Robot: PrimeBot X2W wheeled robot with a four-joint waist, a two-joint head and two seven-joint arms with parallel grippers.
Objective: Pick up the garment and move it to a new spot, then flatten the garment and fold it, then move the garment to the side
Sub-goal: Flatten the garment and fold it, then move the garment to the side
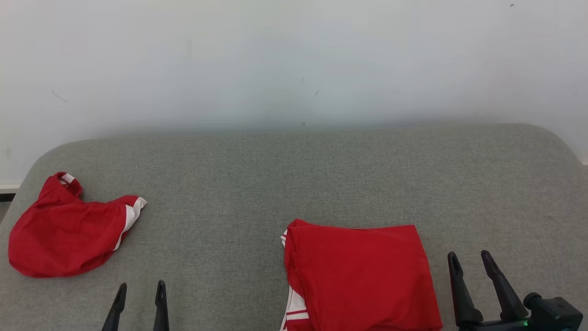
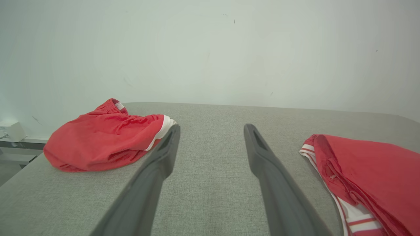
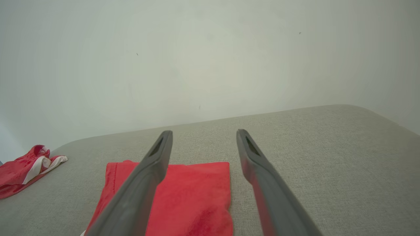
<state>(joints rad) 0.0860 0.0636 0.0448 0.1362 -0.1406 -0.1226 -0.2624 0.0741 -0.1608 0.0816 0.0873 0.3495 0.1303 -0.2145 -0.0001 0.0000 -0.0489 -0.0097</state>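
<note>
"Is there any writing you can read from where you are?"

"None. In my head view the crumpled red garment point(image 1: 64, 232) has a small white patch point(image 1: 68, 178) at its waistband. It may be a label, but it is too small for me to read."

"What about your left wrist view?"

"The patch is just as blurred there. A pale box point(image 2: 11, 131) sits at the far left edge, and I cannot make out any print on it."

"And the folded red garment point(image 1: 363, 276)?"

"It has white stripes along its edge and nothing I can read as letters or numbers."
</note>
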